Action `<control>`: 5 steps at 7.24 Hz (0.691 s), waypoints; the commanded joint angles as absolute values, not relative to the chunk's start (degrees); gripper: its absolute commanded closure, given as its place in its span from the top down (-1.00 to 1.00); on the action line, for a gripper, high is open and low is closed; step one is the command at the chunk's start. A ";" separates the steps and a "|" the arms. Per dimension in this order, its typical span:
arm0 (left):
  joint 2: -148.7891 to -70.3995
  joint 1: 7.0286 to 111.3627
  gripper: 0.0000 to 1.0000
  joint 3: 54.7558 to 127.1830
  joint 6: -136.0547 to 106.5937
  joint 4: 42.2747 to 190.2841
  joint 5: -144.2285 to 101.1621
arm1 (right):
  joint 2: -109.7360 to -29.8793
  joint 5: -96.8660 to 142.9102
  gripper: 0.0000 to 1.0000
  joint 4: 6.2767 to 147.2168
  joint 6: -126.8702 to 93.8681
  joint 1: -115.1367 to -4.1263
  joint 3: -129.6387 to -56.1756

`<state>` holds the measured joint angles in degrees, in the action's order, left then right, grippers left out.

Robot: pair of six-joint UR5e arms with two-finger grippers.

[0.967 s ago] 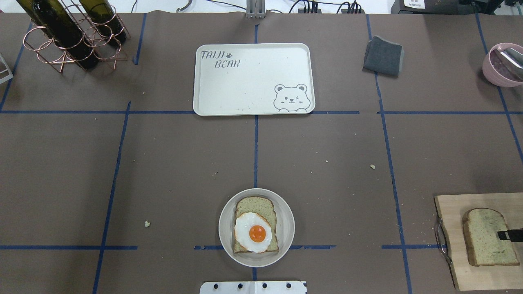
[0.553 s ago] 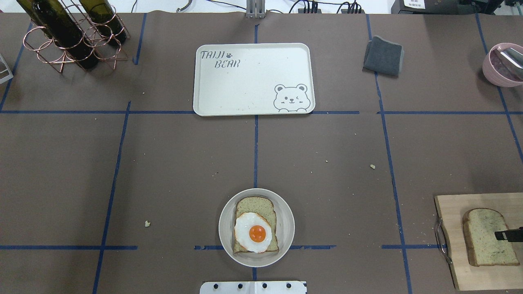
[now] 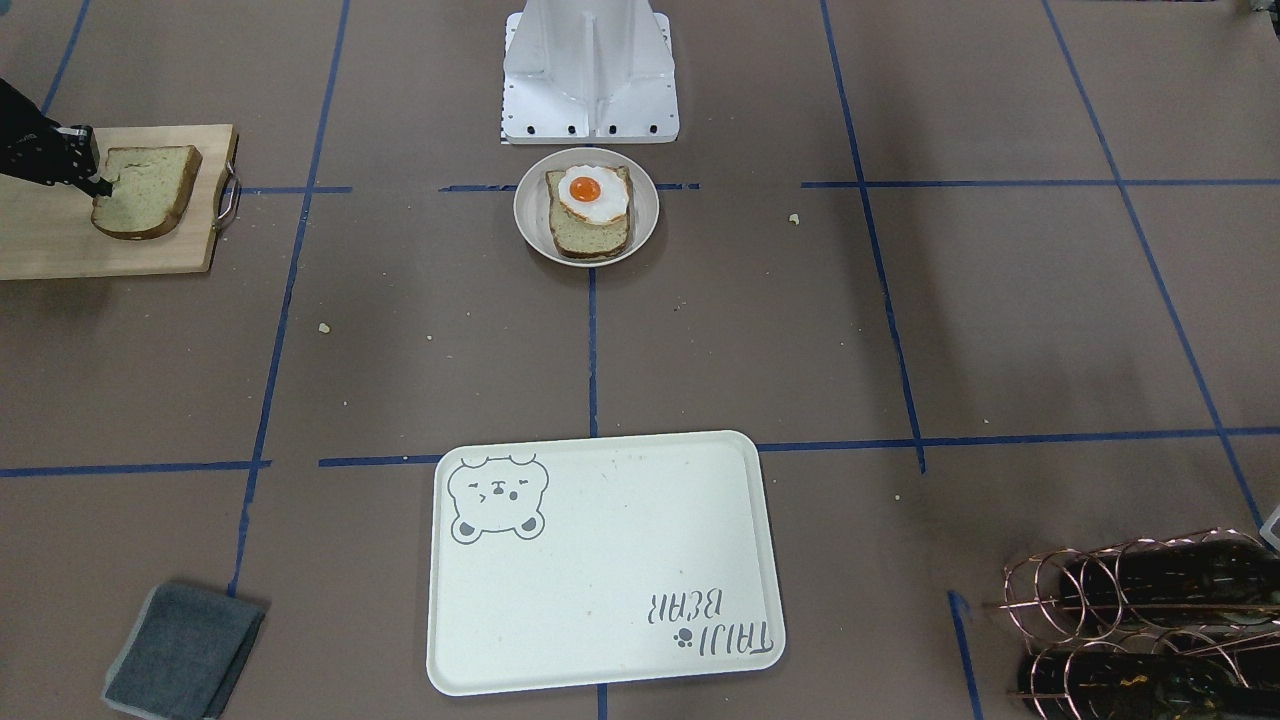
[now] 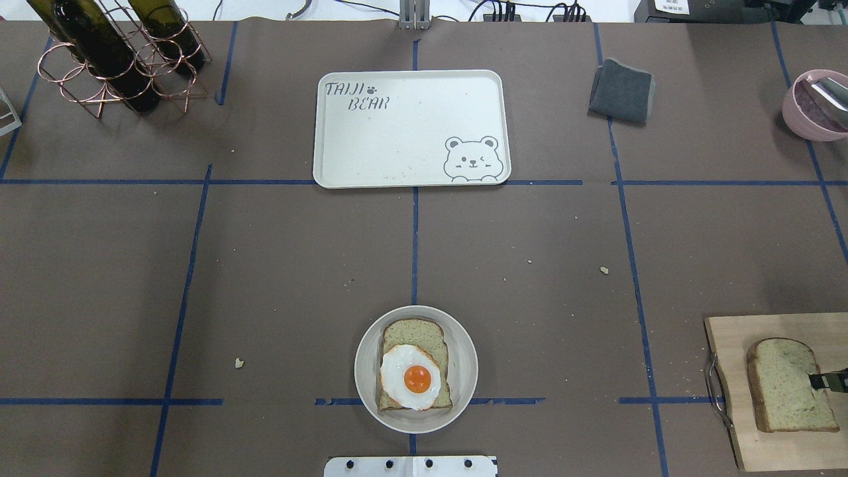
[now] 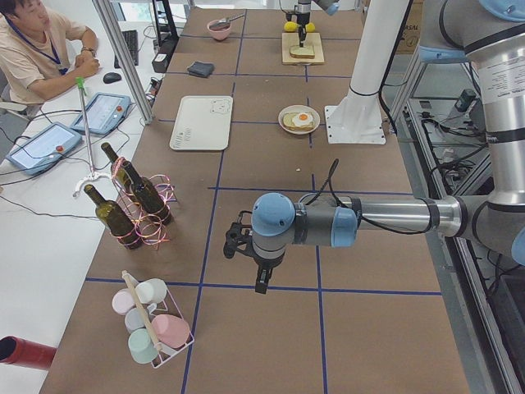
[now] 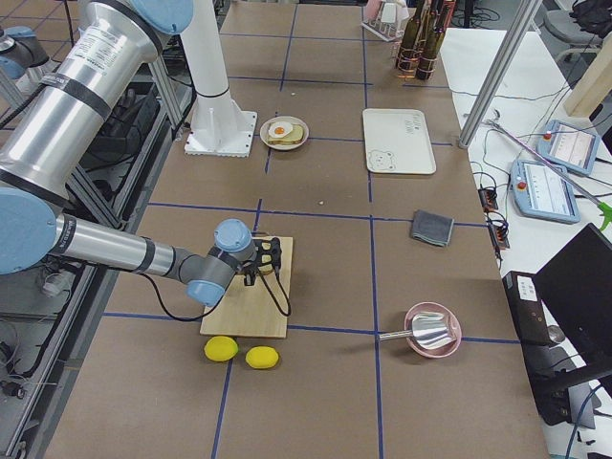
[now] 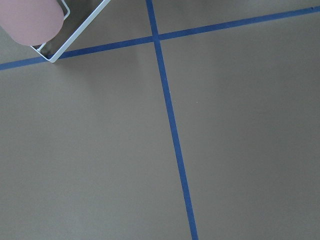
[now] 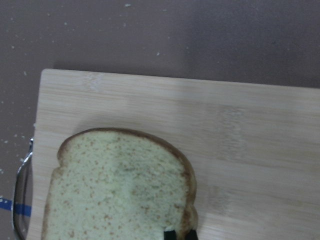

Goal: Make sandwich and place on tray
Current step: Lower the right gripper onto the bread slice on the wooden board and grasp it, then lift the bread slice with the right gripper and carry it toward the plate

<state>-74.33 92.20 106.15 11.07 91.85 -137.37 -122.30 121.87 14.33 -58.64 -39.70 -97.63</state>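
One pale bread slice (image 4: 788, 384) lies on the wooden cutting board (image 4: 732, 331) at the near right; it also shows in the front view (image 3: 145, 190) and the right wrist view (image 8: 120, 190). My right gripper (image 8: 181, 234) pinches its crust at the right edge, fingertips close together; it also shows overhead (image 4: 823, 381). A second slice topped with a fried egg (image 4: 411, 377) lies in a round white bowl (image 4: 363, 344) near my base. The cream tray (image 4: 411, 126) with the bear drawing holds nothing. My left gripper (image 5: 258, 279) hovers over bare table far to the left; I cannot tell its state.
A copper rack of wine bottles (image 4: 112, 59) stands at the far left. A grey cloth (image 4: 623, 89) and a pink bowl (image 4: 811, 106) are at the far right. Two lemons (image 6: 239, 352) lie beside the board. A rack with a pink cup (image 7: 30, 20) is near my left wrist.
My right gripper's fingers have come down onto the bread slice's right edge. The slice has shifted slightly to the left on the board. Nothing else has moved.
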 commanded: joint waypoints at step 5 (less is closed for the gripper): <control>-74.27 92.20 1.00 105.82 11.07 91.85 -137.29 | -108.17 131.58 -1.00 14.67 -76.85 -41.59 -107.58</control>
